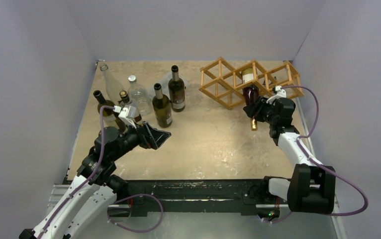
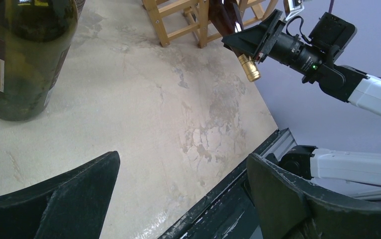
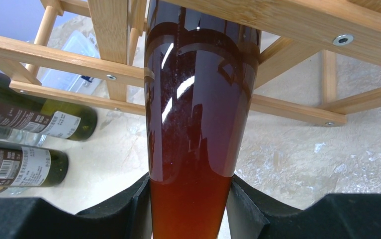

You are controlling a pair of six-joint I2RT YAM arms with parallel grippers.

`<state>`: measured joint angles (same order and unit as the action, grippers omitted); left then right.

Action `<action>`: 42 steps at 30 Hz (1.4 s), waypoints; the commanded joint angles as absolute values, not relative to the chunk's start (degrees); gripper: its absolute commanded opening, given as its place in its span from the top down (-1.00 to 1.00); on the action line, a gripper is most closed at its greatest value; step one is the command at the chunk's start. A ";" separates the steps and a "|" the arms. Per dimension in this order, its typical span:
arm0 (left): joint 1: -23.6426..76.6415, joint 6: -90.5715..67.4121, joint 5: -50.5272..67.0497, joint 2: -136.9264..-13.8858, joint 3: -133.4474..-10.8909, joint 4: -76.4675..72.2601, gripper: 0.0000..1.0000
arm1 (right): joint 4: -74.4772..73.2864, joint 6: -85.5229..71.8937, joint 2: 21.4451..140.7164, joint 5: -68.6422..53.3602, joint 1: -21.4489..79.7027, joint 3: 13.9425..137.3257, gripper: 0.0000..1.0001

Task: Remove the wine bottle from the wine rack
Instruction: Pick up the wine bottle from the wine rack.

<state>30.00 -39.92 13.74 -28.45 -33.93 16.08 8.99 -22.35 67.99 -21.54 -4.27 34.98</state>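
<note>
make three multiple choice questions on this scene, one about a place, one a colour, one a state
1. Where is the wine bottle?
A) in the middle cell of the wine rack
B) standing on the table
C) lying flat on the table

2. What colour is its cap?
A) red
B) gold
C) white

3. How is the left pincer?
A) shut on a bottle
B) shut on the rack
C) open, holding nothing

Answers: 1 A, wooden rods frame its body; 2 B, the cap sticking out of the rack shines gold; 3 C, it gapes wide with nothing in it.
</note>
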 commanded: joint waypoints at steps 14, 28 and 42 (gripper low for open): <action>29.62 -40.39 14.50 -27.03 -34.19 15.80 -0.99 | 27.44 -21.80 65.99 -40.35 -8.63 30.06 1.00; 29.62 -40.96 14.42 -26.37 -33.98 16.08 -0.99 | 30.97 -20.06 66.53 -44.80 -9.31 30.13 1.00; 29.60 -40.96 14.44 -25.95 -34.02 16.57 -0.99 | 27.08 -17.49 64.87 -47.11 -9.49 32.17 1.00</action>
